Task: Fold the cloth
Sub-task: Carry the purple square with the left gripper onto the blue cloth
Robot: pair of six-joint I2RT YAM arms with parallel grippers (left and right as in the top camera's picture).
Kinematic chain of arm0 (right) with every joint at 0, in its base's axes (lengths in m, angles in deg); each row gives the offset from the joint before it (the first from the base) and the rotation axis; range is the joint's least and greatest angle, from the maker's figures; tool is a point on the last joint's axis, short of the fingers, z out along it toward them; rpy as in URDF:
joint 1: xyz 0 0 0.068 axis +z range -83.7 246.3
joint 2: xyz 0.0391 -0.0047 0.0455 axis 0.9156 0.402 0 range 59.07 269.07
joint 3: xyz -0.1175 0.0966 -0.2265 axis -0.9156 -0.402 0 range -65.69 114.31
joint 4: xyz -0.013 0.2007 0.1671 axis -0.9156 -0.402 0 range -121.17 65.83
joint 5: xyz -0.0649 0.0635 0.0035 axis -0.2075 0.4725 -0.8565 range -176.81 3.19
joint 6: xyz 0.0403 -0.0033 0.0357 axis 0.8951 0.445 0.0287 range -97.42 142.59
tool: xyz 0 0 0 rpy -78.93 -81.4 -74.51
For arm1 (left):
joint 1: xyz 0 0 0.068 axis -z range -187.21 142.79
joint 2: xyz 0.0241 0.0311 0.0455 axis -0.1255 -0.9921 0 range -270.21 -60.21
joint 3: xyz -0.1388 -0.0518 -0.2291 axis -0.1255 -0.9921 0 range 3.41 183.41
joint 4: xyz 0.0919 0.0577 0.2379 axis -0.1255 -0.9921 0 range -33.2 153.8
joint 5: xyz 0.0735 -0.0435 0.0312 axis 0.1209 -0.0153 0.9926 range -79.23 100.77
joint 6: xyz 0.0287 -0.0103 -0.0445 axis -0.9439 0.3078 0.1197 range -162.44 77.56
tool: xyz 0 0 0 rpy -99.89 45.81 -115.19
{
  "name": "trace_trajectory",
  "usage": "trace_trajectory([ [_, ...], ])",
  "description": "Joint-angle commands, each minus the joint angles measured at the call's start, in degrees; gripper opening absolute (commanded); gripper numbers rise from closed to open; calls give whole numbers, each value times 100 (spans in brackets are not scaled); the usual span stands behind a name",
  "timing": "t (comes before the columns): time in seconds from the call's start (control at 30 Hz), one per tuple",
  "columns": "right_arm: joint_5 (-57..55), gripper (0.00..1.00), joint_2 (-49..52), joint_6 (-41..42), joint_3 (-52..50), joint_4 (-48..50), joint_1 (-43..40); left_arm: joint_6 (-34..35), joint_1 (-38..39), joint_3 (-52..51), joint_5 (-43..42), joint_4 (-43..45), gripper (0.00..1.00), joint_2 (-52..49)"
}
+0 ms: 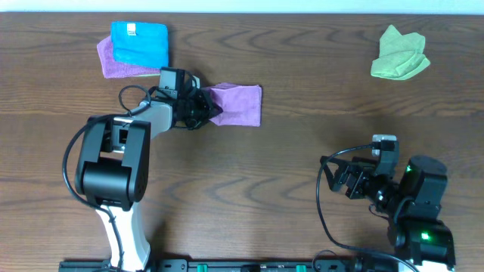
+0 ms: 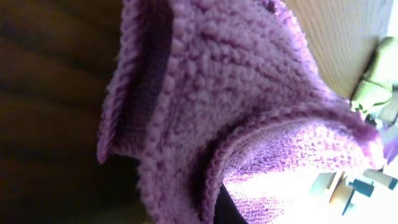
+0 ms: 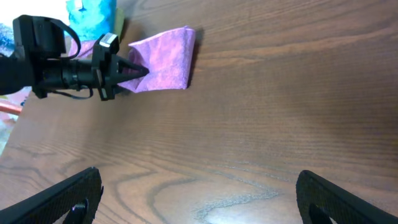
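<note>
1. The far edge of the table [image 1: 302, 151] runs just beyond the blue cloth [image 1: 140, 43] and the green cloths [image 1: 399, 54]. A broad stretch of bare wood lies between the jaws of the two grippers and ahead of the right jaws
2. There are five cloths: two purple, one blue and two green. The blue one lies folded on top of the second purple cloth [image 1: 112, 63], behind and to the side of the left jaws. One green one lies crumpled well beyond the right jaws
3. The left gripper [image 1: 206, 108] has its jaws closed on the near end of the purple cloth [image 1: 240, 104]. That end is pinched and lifted into a bunch, which fills the left wrist view, while the rest spreads flat on the wood past the fingertips
4. The right gripper [image 1: 344, 177] has its jaws wide apart, holds nothing, and sits well apart from every cloth; its fingers [image 3: 62, 199] frame only bare wood
</note>
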Motion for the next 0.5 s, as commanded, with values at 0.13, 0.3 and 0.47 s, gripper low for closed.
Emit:
trace_trajectory([
  [0.13, 79, 99, -33, -79, -20, -7, -46, -116, 26, 684, -267, -269, 6, 15],
  [0.3, 79, 99, -33, -79, -20, -9, -46, -245, -39, 1808, 120, -1217, 6, 245],
  [0.47, 79, 99, -33, -79, -20, -7, -46, -439, -238, 3097, 479, -1939, 6, 243],
])
